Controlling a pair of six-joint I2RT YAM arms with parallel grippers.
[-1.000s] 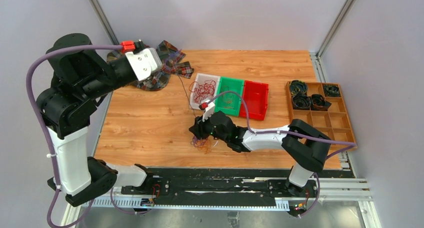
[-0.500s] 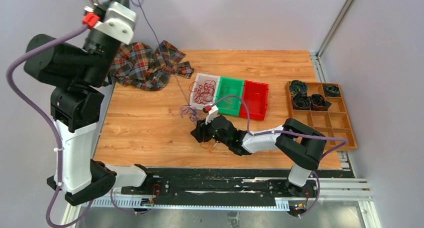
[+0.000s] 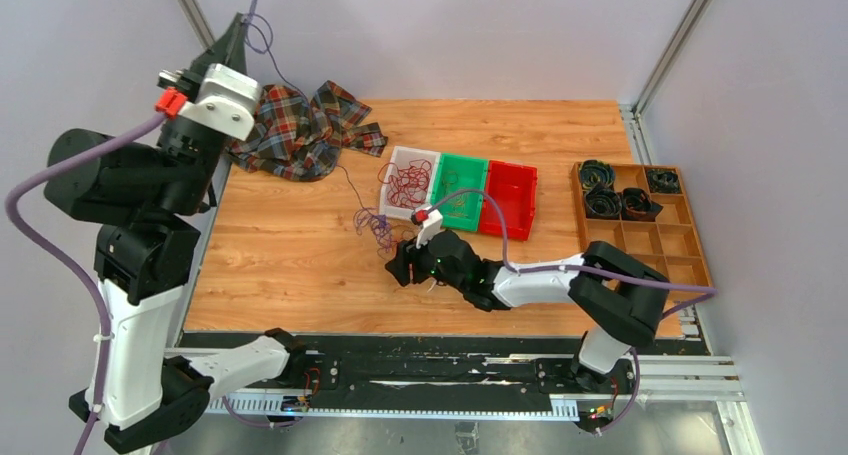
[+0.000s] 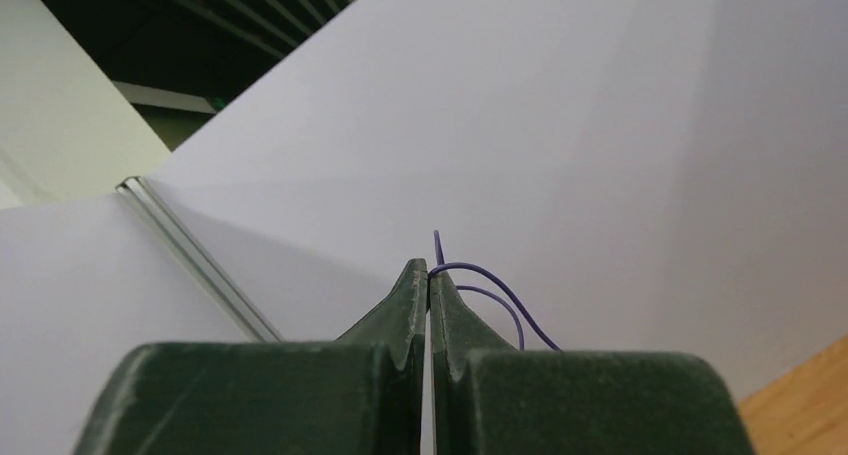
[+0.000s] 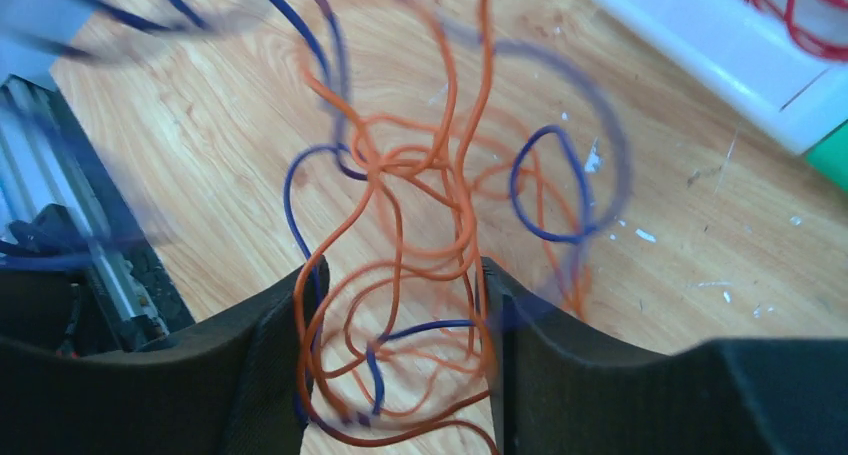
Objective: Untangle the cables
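**Colleague:** Where is the left arm?

**Me:** I have the left pincer (image 3: pixel 238 33) high above the far left corner of the wooden worktop (image 3: pixel 280 245), pointing up. It is clenched on a thin purple cable (image 4: pixel 497 287). In the left wrist view the two green fingers (image 4: pixel 405 305) meet, and the cable loops out from between their tips.

**Colleague:** Where does this cable go?

**Me:** In the top view it runs down past the crumpled plaid cloth (image 3: pixel 295 125) to a small purple bunch (image 3: pixel 373 223) on the worktop, just beside the white plastic bin (image 3: pixel 415 152).

**Colleague:** And the right arm?

**Me:** The right pincer (image 3: pixel 402 267) is low over the worktop, at that bunch. It is released — the jaws stand apart. In the right wrist view a loose tangle of orange and purple cables (image 5: pixel 400 175) lies between the black fingers (image 5: pixel 270 345). Some strands are blurred, and I cannot tell if any is caught on a finger.

**Colleague:** The bins?

**Me:** Red cables (image 3: pixel 405 183) lie in the white bin. The green bin (image 3: pixel 465 175) touches it, and the red bin (image 3: pixel 510 200) touches the green one. The wooden divided tray (image 3: pixel 690 245) — with black coils (image 3: pixel 620 200) — is well apart, on the right.
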